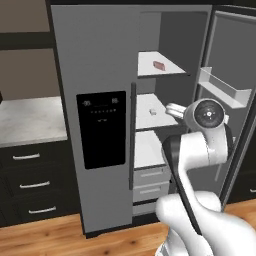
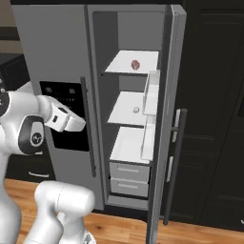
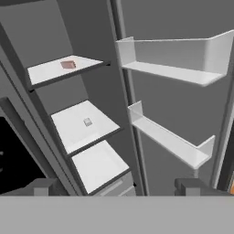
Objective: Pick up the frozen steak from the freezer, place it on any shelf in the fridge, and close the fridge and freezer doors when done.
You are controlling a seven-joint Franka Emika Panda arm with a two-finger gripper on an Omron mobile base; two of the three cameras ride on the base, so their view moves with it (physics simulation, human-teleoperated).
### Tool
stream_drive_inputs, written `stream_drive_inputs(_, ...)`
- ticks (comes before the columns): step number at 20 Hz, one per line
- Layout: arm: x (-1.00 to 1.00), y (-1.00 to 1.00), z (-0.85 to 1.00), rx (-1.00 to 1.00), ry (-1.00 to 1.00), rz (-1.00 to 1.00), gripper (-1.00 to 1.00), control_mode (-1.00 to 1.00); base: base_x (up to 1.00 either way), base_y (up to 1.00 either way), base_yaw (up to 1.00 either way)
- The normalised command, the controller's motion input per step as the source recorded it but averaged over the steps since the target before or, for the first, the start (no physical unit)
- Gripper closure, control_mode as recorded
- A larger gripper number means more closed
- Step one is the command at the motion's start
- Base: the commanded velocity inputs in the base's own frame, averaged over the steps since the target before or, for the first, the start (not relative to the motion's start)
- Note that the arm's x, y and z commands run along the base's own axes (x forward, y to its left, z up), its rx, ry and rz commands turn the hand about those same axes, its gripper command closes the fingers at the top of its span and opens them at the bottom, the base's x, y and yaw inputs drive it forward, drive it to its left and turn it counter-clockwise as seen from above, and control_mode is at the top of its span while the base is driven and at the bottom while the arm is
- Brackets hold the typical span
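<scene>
The open compartment has three white shelves, and the steak lies flat on the top shelf, near its middle. The jaws stand wide and empty, well short of the shelves. In the hand view the steak sits high and left of them, so the reach likely goes up and inward.

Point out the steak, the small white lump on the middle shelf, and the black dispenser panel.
steak [image 1: 158, 65], left base view, middle of the pinkish slab on the top shelf.
white lump [image 2: 136, 110], right base view, centre of the lump.
black dispenser panel [image 1: 102, 129], left base view, middle of its dark face.
</scene>
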Motion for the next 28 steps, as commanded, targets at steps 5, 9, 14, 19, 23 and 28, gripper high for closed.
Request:
stream_drive_inputs(5, -0.19, -0.05, 0.0, 0.05, -0.09, 0.15, -1.0, -1.0, 0.0, 0.0, 0.0)
stream_drive_inputs(9, -0.69, -0.53, 0.0, 0.04, 0.0, 0.21, -1.0, -1.0, 0.0, 0.0, 0.0)
stream_drive_inputs(14, -1.0, -0.8, 0.04, 0.05, 0.05, 0.1, -1.0, -1.0, 0.0, 0.0, 0.0)
stream_drive_inputs(19, -1.0, -0.92, 0.0, 0.04, 0.06, 0.11, -1.0, -1.0, 0.0, 0.0, 0.0)
stream_drive_inputs(23, -0.85, -1.0, 0.0, 0.05, 0.05, 0.1, -1.0, -1.0, 0.0, 0.0, 0.0)
stream_drive_inputs(28, 0.11, -0.8, -0.08, 0.01, 0.03, 0.05, -1.0, -1.0, 0.0, 0.0, 0.0)
